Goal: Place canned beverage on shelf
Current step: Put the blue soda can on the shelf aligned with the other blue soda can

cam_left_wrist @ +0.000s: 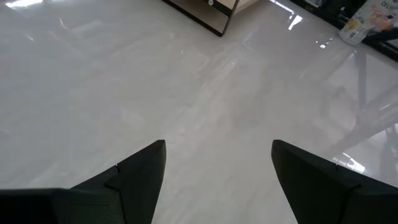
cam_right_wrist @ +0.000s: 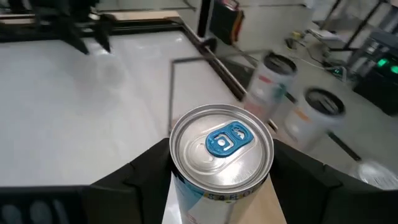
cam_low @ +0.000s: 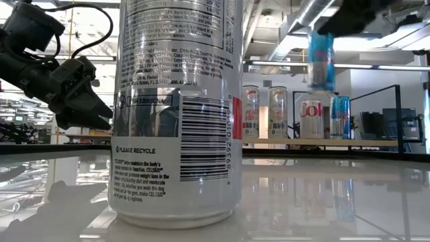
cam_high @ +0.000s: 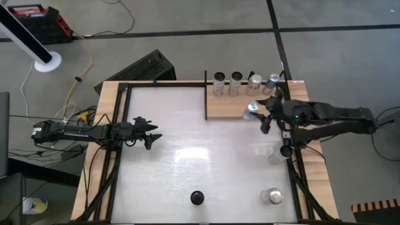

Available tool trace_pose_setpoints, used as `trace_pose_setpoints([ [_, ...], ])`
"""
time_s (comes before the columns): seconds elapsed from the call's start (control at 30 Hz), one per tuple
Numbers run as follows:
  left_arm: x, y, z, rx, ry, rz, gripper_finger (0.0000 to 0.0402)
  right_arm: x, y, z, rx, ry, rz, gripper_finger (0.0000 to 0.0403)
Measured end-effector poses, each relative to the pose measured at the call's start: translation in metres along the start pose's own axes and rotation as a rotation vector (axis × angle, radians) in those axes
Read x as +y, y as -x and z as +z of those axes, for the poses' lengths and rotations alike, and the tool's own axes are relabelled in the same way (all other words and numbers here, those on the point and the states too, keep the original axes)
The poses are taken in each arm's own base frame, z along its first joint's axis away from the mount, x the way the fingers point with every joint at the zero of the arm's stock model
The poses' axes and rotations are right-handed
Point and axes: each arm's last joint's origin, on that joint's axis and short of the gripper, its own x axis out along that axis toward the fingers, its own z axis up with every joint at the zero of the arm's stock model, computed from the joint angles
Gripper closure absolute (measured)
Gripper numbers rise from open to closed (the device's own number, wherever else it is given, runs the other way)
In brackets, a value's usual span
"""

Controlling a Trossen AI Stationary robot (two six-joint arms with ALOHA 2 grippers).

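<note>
Gripping a blue-and-silver canned beverage [cam_right_wrist: 222, 149] between its two dark fingers, the right tool [cam_high: 261, 115] holds it upright in the air over the shelf [cam_high: 228, 107], at about 1 o'clock on the counter [cam_high: 187, 156] in the high view. Seen from the right wrist camera, the can's silver lid and blue pull tab face up, and a dark finger presses each side of the body. From the low camera the same can [cam_low: 321, 60] hangs clear above the row of cans on the shelf, not touching them.

Four cans already stand on the light-wood shelf along its far edge: two silver cans [cam_high: 227, 83] side by side, then a red-and-white can [cam_high: 254, 82] and a blue can [cam_high: 272, 81] toward the counter's 2 o'clock corner.

Well apart from all this, the left tool [cam_high: 150, 135] hovers over the bare white counter near 9 o'clock, its fingers [cam_left_wrist: 134, 177] spread apart and gripping nothing.

Another silver can [cam_high: 271, 197] stands on the counter near 5 o'clock, and a black-topped can sits at 6 o'clock, filling the low view close to the lens.
</note>
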Motion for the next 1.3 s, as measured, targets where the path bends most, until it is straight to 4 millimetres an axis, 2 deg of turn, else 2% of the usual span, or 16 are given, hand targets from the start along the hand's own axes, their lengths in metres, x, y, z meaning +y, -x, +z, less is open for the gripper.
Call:
trace_pose_setpoints([
  [0.2,0.000,0.000,0.000,-0.001,0.014,0.000,0.0125,-0.019,0.005,-0.031,0.060,-0.012,-0.143,0.0147],
  [0.37,0.000,0.000,0.000,-0.001,0.011,0.001,0.0125,-0.036,0.009,-0.044,0.088,-0.059,-0.261,0.0147],
  [0.6,0.000,0.000,0.000,-0.001,-0.002,0.002,0.0125,-0.056,0.015,-0.047,0.089,-0.137,-0.365,0.0147],
  [0.83,0.000,0.000,0.000,-0.001,-0.004,0.002,0.0125,-0.072,0.008,-0.051,0.159,-0.199,-0.491,0.0147],
  [1.1,0.000,0.000,0.000,0.000,-0.005,0.002,0.0125,-0.089,-0.006,-0.057,0.247,-0.240,-0.501,0.0146],
  [1.3,0.000,0.000,0.000,0.000,-0.020,0.001,0.0125,-0.101,-0.001,-0.061,0.253,-0.293,-0.524,0.0144],
])
